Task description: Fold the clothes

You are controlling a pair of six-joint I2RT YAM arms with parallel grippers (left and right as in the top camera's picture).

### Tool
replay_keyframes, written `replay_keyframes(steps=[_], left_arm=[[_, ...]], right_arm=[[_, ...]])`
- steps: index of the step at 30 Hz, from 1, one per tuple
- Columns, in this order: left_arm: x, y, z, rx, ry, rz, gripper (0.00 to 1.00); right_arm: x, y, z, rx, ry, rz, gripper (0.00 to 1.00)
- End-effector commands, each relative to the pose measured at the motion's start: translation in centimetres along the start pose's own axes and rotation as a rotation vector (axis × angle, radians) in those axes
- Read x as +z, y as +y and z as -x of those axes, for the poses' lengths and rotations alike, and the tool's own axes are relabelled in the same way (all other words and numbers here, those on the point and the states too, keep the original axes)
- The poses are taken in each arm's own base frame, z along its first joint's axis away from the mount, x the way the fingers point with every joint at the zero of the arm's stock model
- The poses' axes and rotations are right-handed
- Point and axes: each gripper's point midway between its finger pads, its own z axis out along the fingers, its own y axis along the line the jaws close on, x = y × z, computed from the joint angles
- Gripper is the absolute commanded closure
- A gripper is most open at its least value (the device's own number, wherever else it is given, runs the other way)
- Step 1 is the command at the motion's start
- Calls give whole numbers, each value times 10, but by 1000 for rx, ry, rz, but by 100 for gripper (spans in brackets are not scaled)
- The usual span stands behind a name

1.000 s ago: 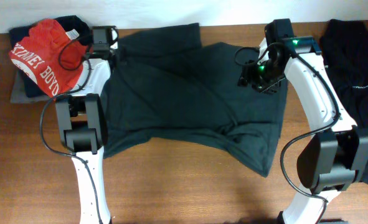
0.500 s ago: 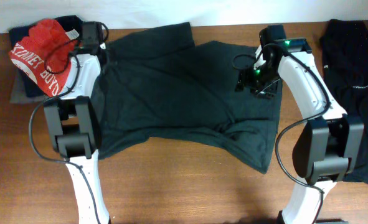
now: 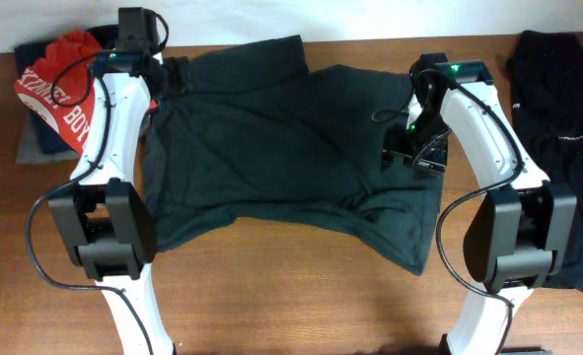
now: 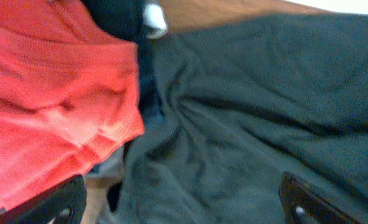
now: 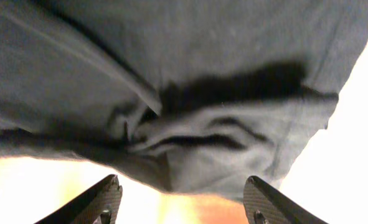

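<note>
A dark grey-green T-shirt (image 3: pixel 291 148) lies spread and wrinkled across the middle of the table. My left gripper (image 3: pixel 178 74) hovers open over its far left corner; in the left wrist view the gripper (image 4: pixel 180 208) has shirt cloth (image 4: pixel 252 124) below it and the red shirt (image 4: pixel 47 106) beside it. My right gripper (image 3: pixel 414 153) is open above the shirt's right side. The right wrist view shows the gripper (image 5: pixel 180 202) over bunched folds (image 5: pixel 190 137), with nothing between its fingers.
The red shirt with white lettering (image 3: pixel 59 74) tops a pile of dark clothes (image 3: pixel 35 143) at the far left corner. A black garment (image 3: pixel 557 99) lies along the right edge. Bare wood table (image 3: pixel 291 296) shows at the front.
My left gripper has opened and let go of the shirt's far left corner after drawing it leftward. My right gripper has moved toward the front along the shirt's right side.
</note>
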Motion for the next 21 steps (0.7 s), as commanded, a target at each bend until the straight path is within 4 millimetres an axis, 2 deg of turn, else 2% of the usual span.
replay_keyframes(steps=[1,3,6,7,11,12,14,16,17,19,20,21], left_arm=[[-31,-16,5,39,-29,-53,1],[-31,-18,4,43,-25,-54,1],[-31,-17,1,44,-14,-52,1],[-31,-17,-2,45,-1,-49,1],[-32,-14,-19,53,69,-37,1],[-32,-15,-28,56,106,-47,2],[-36,-19,-50,62,200,-86,11],[-40,-22,-66,65,269,-108,21],[-43,-20,-77,68,315,-101,25],[-47,-19,-89,82,363,-94,29],[-50,-21,-94,100,384,-93,37],[-51,-22,-99,110,400,-92,41]], right_arm=[[-22,-5,-16,6,-18,-20,34],[-33,-15,-34,12,0,-74,36],[-47,-35,-55,69,-9,-243,36],[-44,-29,-65,31,2,-267,39],[-21,-14,-79,-38,40,-297,48],[-9,-11,-80,-37,37,-301,58],[9,-12,-79,0,31,-304,76],[15,-15,-77,24,27,-301,83],[16,-17,-75,30,22,-297,90],[17,-18,-73,32,15,-295,95],[17,-18,-71,32,10,-296,96],[17,-18,-70,32,3,-296,96]])
